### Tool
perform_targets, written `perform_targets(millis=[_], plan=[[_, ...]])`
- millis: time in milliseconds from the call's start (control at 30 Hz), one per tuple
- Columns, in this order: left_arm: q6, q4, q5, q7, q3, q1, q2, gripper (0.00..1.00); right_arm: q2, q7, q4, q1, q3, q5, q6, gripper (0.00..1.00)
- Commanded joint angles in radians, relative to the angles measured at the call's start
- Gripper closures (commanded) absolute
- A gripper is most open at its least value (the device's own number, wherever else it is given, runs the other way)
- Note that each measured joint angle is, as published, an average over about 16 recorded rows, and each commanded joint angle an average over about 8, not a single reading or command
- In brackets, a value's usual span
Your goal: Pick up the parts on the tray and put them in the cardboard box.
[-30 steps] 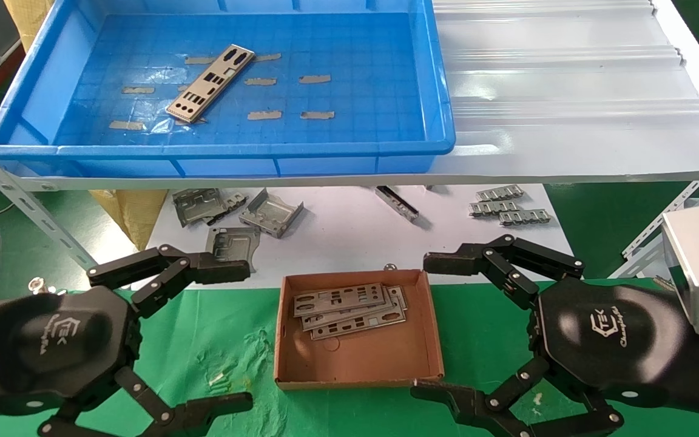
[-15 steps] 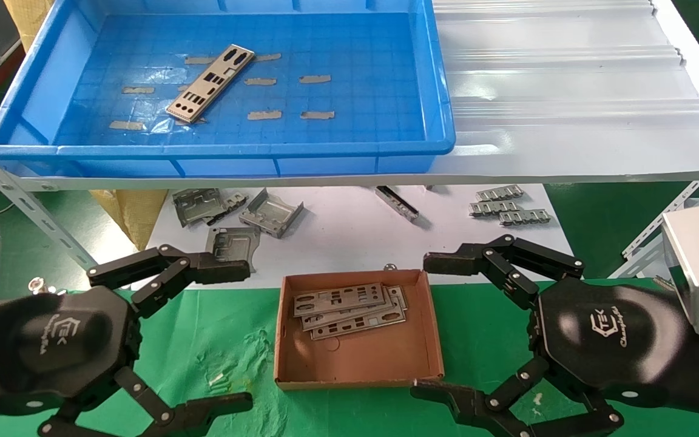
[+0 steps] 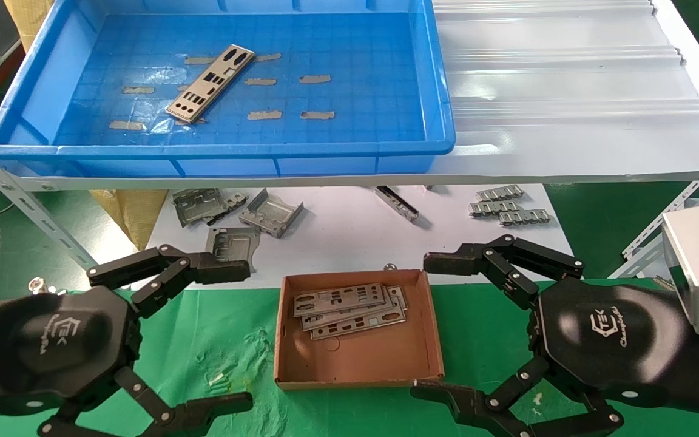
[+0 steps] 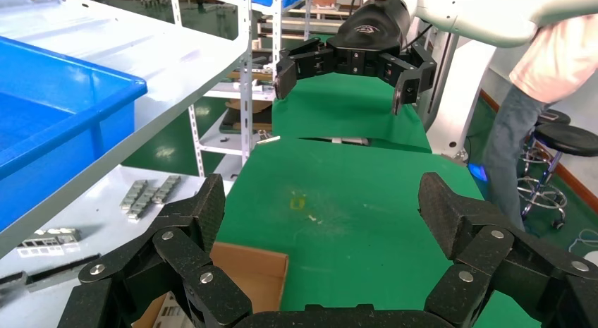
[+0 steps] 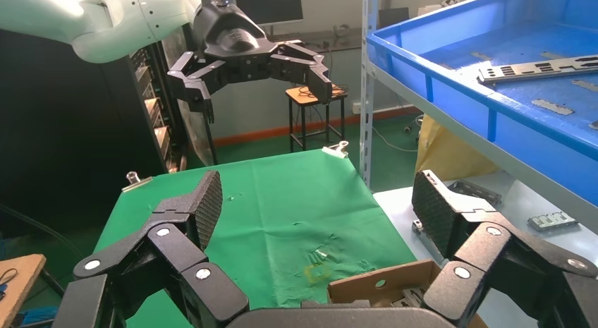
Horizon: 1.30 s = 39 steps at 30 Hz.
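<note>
Head view, both arms at rest: nothing has shifted over the last second, so I judge this a pause between transfers. My left gripper [image 3: 219,334] and right gripper [image 3: 446,325] hover with fingers spread wide and empty, one at each side edge of the cardboard box [image 3: 428,340] on the green mat. Several parts [image 3: 349,311] lie stacked against the box's far wall. One part [image 3: 210,83] is on the tray [image 3: 386,79], lying diagonally just left of its middle, and more than one pick is left in the box. How many plates make up the stack I cannot count; the tray's far wall is cut off
</note>
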State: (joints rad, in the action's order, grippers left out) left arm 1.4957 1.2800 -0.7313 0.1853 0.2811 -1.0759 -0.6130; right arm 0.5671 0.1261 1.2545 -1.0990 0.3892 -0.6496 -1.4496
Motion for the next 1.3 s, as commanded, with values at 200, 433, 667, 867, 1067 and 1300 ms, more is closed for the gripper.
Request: perform_targets(millis=[200, 433, 667, 867, 1067, 1300], plan=[[0.0, 0.0, 0.0, 0.0, 0.0, 0.0, 0.0, 0.0, 0.0, 0.0, 0.0, 0.0, 0.0, 0.0, 0.0, 1.0], [0.0, 0.0, 0.0, 0.0, 0.0, 0.0, 0.0, 0.0, 0.0, 0.0, 0.0, 0.0, 0.0, 0.0, 0.0, 1.0], [0.0, 0.0, 0.0, 0.0, 0.0, 0.0, 0.0, 0.0, 0.0, 0.0, 0.0, 0.0, 0.0, 0.0, 0.0, 1.0], [0.0, 0.0, 0.0, 0.0, 0.0, 0.0, 0.0, 0.0, 0.0, 0.0, 0.0, 0.0, 0.0, 0.0, 0.0, 1.0], [0.0, 0.0, 0.0, 0.0, 0.0, 0.0, 0.0, 0.0, 0.0, 0.0, 0.0, 0.0, 0.0, 0.0, 0.0, 1.0], [0.0, 0.001, 0.0, 0.0, 0.0, 0.0, 0.0, 0.0, 0.0, 0.0, 0.0, 0.0, 0.0, 0.0, 0.0, 1.0]])
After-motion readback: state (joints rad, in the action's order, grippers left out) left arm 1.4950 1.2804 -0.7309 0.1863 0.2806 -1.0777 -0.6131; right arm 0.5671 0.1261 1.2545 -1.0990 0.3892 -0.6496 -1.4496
